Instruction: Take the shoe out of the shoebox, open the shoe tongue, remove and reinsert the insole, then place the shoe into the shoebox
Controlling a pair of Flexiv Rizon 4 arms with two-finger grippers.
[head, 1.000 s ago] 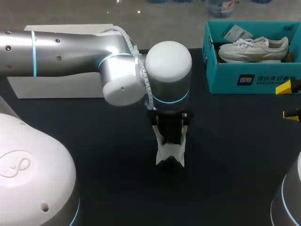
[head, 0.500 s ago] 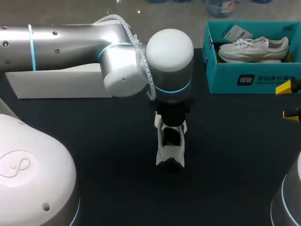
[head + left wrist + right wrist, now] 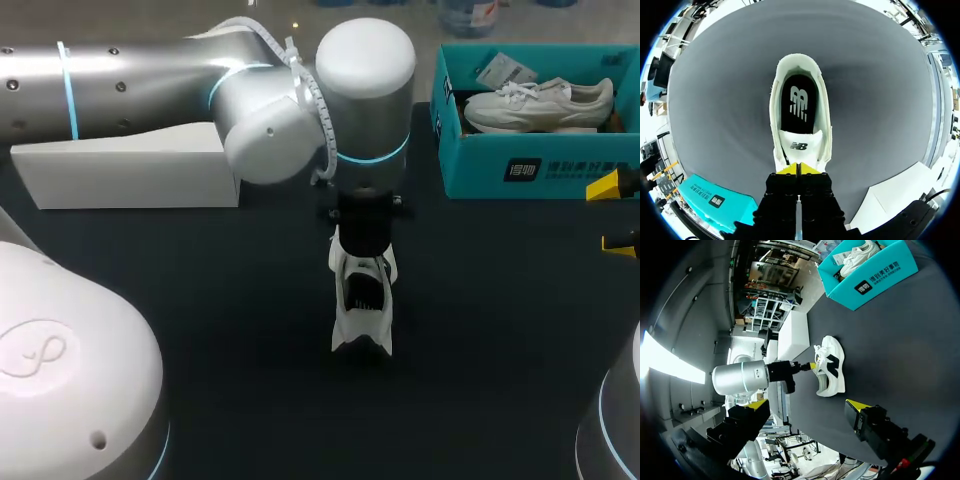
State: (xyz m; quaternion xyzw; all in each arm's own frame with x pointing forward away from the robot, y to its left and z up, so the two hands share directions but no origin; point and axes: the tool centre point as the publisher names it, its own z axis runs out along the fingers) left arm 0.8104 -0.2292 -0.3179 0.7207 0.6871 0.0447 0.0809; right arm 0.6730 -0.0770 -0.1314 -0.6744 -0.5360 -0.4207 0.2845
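Shoe (image 3: 361, 310) stands on the dark worktop (image 3: 230, 300), dead centre. It is out of the shoebox (image 3: 540, 168), which sits at about 2 o'clock from it with a second shoe (image 3: 540, 100) inside. Left pincer (image 3: 799, 168) hangs right over the shoe, yellow tips pressed together — the tongue (image 3: 800, 146) is not held. Dark insole (image 3: 797, 102) lies flat inside, not yet out. Right pincer (image 3: 806, 406) sits at 3 o'clock, fingers spread wide, nothing in it, well apart from the shoe.

Risks, as I judge them:
- Nothing holds the shoe down, so a pull on the tongue could lift or tip the whole shoe rather than open it.
- The pinch is shallow — the tongue could slip free and flop back over the insole.
- If the laces hold tight, the tongue may not open far enough to reach the insole.
- White box (image 3: 120, 175) at 10 o'clock lies close under the left arm (image 3: 150, 80), so a low swing could clip it.
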